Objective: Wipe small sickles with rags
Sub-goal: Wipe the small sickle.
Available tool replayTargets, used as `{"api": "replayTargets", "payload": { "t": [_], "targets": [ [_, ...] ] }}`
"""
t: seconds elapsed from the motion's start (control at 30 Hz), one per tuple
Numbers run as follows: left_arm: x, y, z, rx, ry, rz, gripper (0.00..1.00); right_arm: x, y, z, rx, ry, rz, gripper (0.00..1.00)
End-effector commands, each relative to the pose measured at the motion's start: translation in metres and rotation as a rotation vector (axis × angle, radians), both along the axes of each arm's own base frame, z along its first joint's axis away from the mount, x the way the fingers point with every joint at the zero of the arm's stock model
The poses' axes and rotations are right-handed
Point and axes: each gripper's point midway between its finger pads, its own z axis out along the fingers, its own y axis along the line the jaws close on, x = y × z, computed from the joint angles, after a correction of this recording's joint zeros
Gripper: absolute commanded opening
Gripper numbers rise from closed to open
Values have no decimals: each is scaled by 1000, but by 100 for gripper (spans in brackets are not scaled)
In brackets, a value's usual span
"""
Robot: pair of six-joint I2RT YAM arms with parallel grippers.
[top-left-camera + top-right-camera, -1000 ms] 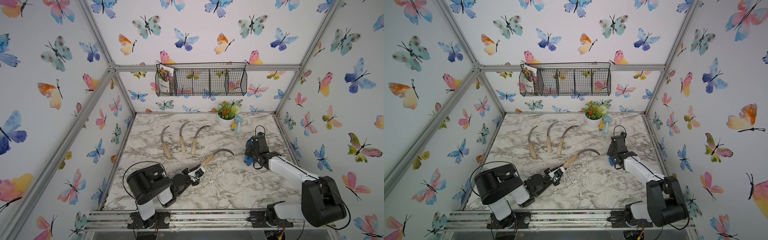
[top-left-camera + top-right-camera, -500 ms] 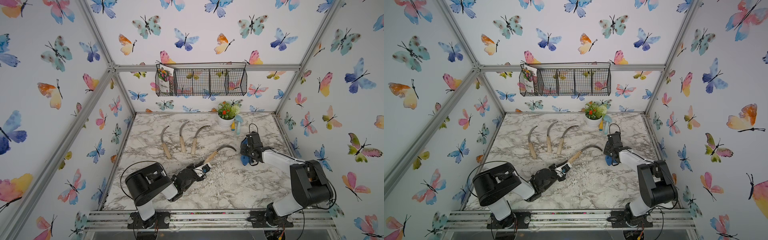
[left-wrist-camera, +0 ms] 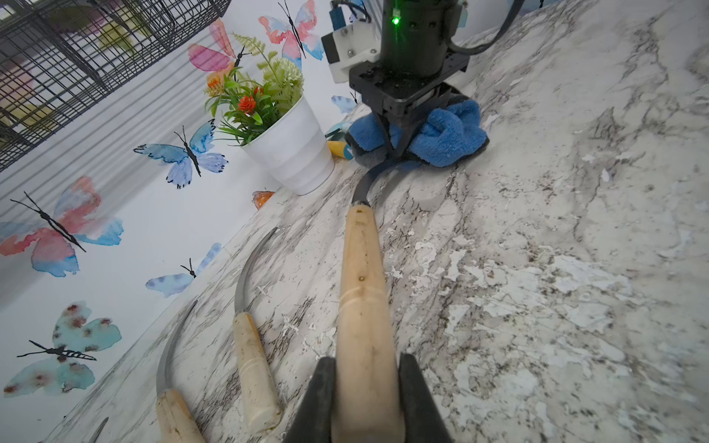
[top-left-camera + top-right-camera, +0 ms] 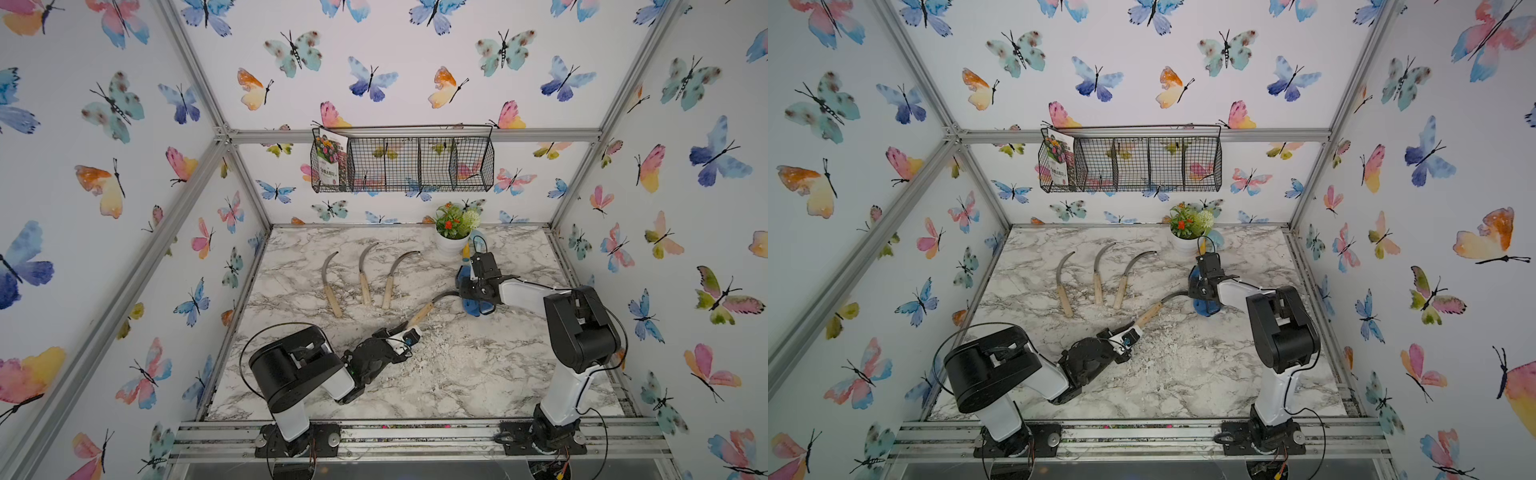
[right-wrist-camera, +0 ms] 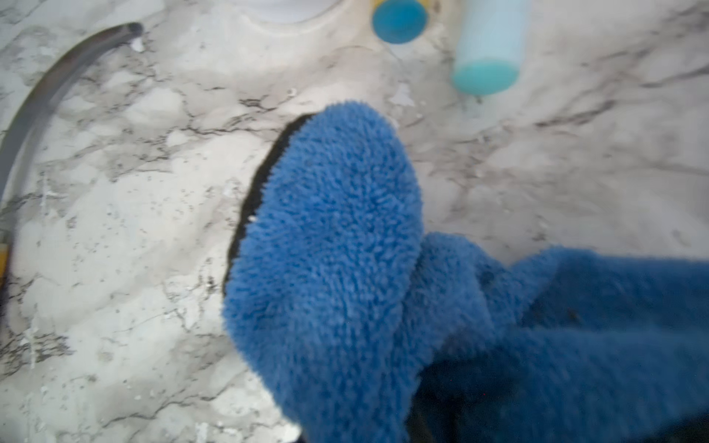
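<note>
1. The left tool (image 3: 366, 383) is clamped tight on the pale wooden handle of one sickle (image 3: 362, 287), whose blade extends straight ahead of it, low over the bench (image 4: 457, 374).
2. The right tool (image 3: 391, 147) is pinched closed on the blue terry rag (image 3: 445, 138), right at that sickle's blade; contact is unclear.
3. Three other sickles (image 4: 365, 274) lie side by side on the bench, apart from both tools.

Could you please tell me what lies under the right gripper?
The blue rag, pinched by the right gripper, sits bunched on the table. The nearest sickle has its blade tip uncovered beside it. Whatever the rag covers is hidden.
</note>
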Motion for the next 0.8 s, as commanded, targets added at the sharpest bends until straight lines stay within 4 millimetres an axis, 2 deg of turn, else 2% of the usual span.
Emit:
{"api": "replayTargets", "payload": {
  "t": [0.0,0.13,0.23,0.37,0.57,0.77],
  "targets": [
    [-4,-5,6,-8,-11,-27,0,-20,49,2,48,29,137,2],
    [-4,-5,6,-8,-12,-25,0,-39,88,23,71,-12,225,2],
    [-4,-4,7,-11,-12,-24,0,-54,109,35,80,-39,277,2],
    [-4,-4,7,-11,-13,-21,0,-66,119,39,109,-46,310,2],
    [-3,-2,9,-19,-20,-11,0,-59,94,21,42,-36,235,2],
    [-3,0,9,-22,-25,-2,0,-40,32,-8,35,23,85,2]
  ]
}}
